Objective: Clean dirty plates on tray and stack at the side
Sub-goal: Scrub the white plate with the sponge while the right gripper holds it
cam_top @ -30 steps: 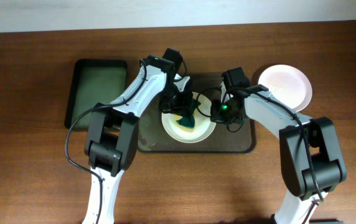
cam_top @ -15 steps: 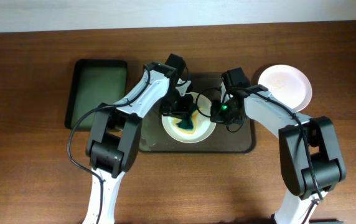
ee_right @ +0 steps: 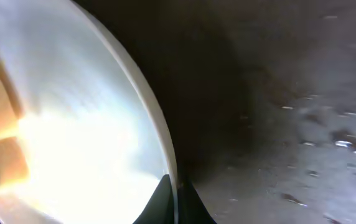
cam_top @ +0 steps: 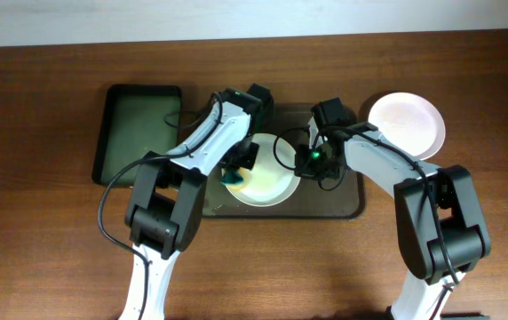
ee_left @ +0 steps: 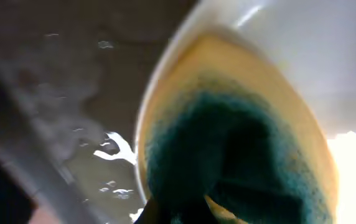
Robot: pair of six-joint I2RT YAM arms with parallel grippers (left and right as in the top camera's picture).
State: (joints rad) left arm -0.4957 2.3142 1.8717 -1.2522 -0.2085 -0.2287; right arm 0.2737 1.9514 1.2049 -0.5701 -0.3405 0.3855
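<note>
The left gripper (cam_top: 236, 171) is clamped on a teal and yellow sponge (cam_top: 232, 179), pressing it onto the nine o'clock edge of a white plate (cam_top: 272, 182). In the left wrist view the sponge (ee_left: 228, 155) fills the lower middle of the frame, lying across the plate's rim, with yellowish colour around its teal pad.

The right gripper (cam_top: 311, 160) is closed on the same plate's rim at about three o'clock. Its wrist view shows the thin white rim passing between two dark fingertips (ee_right: 189, 202).

The plate lies in the middle of the dark brown-grey tray (cam_top: 325, 206). A second plate (cam_top: 405, 123), white and round, rests on the wooden table (cam_top: 41, 222) just beside the tray's two o'clock corner. A smaller dark green tray (cam_top: 138, 124) sits at nine o'clock.
</note>
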